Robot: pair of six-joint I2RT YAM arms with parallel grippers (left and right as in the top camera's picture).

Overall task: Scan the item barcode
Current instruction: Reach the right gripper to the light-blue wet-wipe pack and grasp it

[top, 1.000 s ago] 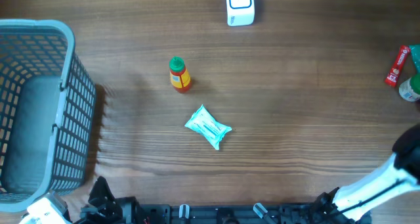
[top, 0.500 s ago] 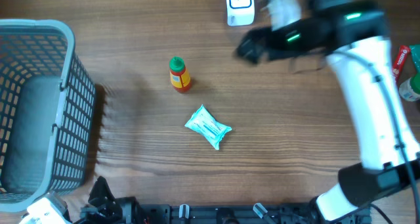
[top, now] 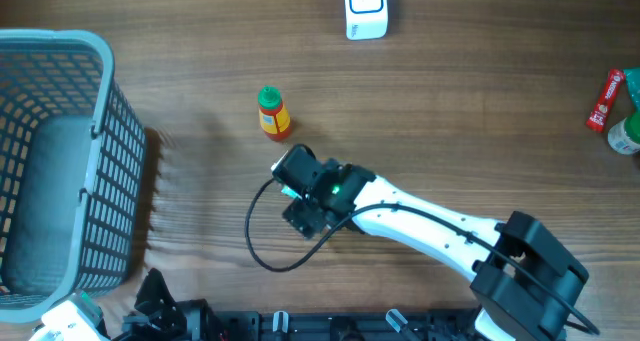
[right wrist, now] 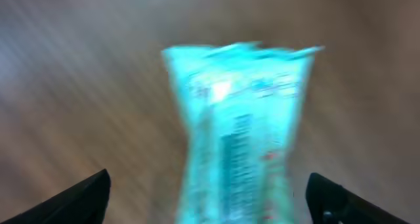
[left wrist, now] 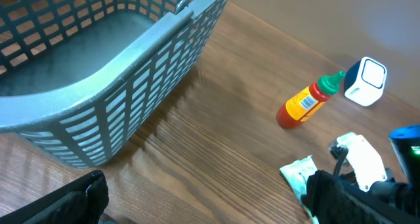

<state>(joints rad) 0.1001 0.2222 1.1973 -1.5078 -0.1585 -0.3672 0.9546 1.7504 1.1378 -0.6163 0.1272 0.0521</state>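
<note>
Right gripper (top: 300, 195) (jaws wide) hides most of the blurred teal packet (right wrist: 239, 152).

— Where does the right arm (top: 430, 221) lie?
— Slanted across the table (top: 480, 131), with the right gripper (top: 302, 193) over the teal packet (top: 289, 190). Only a sliver of the packet shows.
— And around it?
— An orange bottle (top: 273, 114) lies nearby. A white scanner (top: 365, 9) sits at the far edge and a blue basket (top: 100, 61) on the left.
</note>
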